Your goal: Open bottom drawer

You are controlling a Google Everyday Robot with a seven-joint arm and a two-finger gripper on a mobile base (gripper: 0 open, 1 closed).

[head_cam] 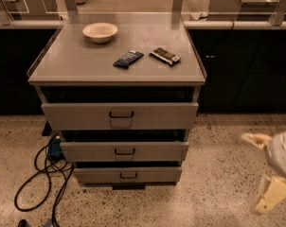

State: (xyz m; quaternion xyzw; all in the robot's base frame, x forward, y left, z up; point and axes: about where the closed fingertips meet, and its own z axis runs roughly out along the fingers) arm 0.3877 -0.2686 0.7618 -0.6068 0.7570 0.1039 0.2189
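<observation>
The bottom drawer (128, 175) is the lowest of three grey drawers in the cabinet, with a small dark wire handle (128, 175) at its middle. Its front sits a little behind the middle drawer's front (125, 151). The gripper (263, 174) is cream-coloured and blurred at the lower right, low over the floor, well to the right of the cabinet and apart from the bottom drawer.
The top drawer (120, 116) has the tallest front. On the cabinet top lie a white bowl (100, 31), a dark blue packet (128, 59) and a brown packet (165, 56). Black cables (43, 174) loop on the speckled floor at the left. Dark counters stand behind.
</observation>
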